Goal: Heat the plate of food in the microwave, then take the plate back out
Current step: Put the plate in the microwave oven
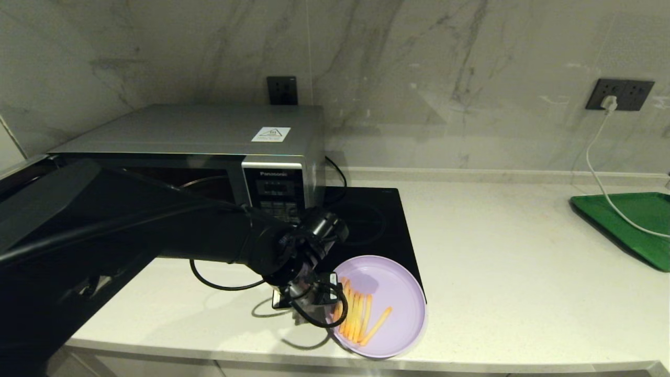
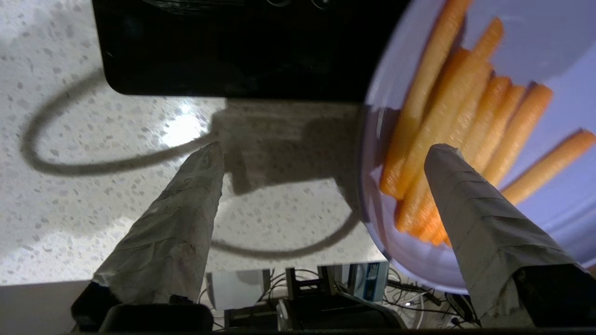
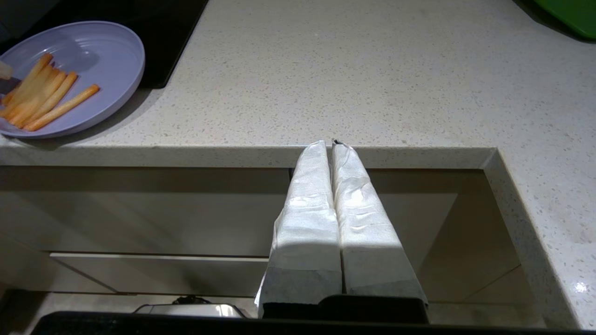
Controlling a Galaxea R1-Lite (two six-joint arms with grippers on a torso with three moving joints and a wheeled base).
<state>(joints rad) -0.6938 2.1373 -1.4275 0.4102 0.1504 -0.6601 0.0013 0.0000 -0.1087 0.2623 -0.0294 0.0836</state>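
Head view is showing the left gripper hanging over the near-left rim of the plate of food, which is lying at the counter's front edge, partly on the cooktop, beside the microwave. Its fingers are standing wide apart, gripping nothing. The right gripper is waiting closed below the counter edge.

Lilac plate of food, fries in a row, overhung the table's front edge; silver microwave stood behind, leftward.
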